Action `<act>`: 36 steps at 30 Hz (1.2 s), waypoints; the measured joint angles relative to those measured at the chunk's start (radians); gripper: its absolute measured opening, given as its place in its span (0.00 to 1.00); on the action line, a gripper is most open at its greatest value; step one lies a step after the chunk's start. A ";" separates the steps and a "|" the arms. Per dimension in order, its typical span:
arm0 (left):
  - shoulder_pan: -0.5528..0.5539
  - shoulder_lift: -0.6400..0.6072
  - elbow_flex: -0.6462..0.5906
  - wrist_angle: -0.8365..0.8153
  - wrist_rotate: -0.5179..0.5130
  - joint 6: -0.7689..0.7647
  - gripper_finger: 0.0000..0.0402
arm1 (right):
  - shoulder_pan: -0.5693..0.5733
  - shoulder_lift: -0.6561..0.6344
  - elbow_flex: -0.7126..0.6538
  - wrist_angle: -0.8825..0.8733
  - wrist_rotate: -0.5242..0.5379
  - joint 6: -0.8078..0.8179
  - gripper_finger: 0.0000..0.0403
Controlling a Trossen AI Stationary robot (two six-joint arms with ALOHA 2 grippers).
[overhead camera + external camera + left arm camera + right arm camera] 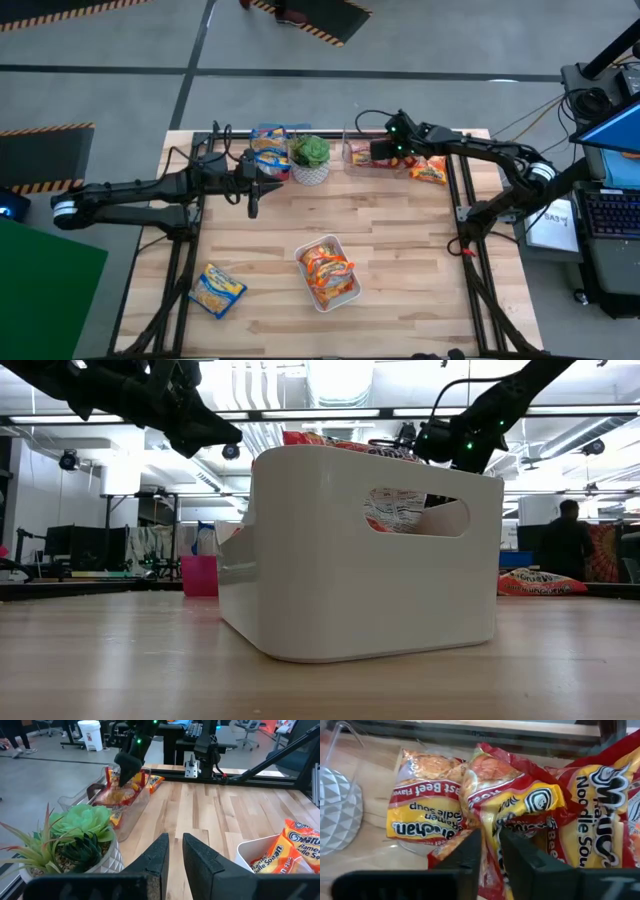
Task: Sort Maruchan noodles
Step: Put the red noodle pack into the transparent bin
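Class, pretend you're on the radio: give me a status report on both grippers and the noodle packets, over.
Right gripper down in clear bin, fingers nearly shut around red packet. Left gripper empty, nearly shut, beside potted plant. Orange packets in white bin.

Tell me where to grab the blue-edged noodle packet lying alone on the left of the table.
Likely across its narrower width, near the middle, coming straight down with the left tool, the nearer arm. The crinkly blue-edged yellow plastic noodle packet lies flat and askew on the wooden table, nothing touching it, so the wrist should turn to match its slant.
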 joint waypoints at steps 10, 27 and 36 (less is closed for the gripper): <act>0.000 0.000 0.000 -0.002 0.000 0.000 0.09 | -0.016 -0.046 0.000 0.023 0.062 -0.007 0.37; 0.000 0.001 0.000 -0.009 0.000 0.000 0.09 | 0.051 0.074 -0.014 0.134 0.191 -0.087 0.02; 0.000 0.001 0.000 -0.008 0.000 0.000 0.09 | 0.052 0.200 -0.007 0.161 0.206 -0.102 0.02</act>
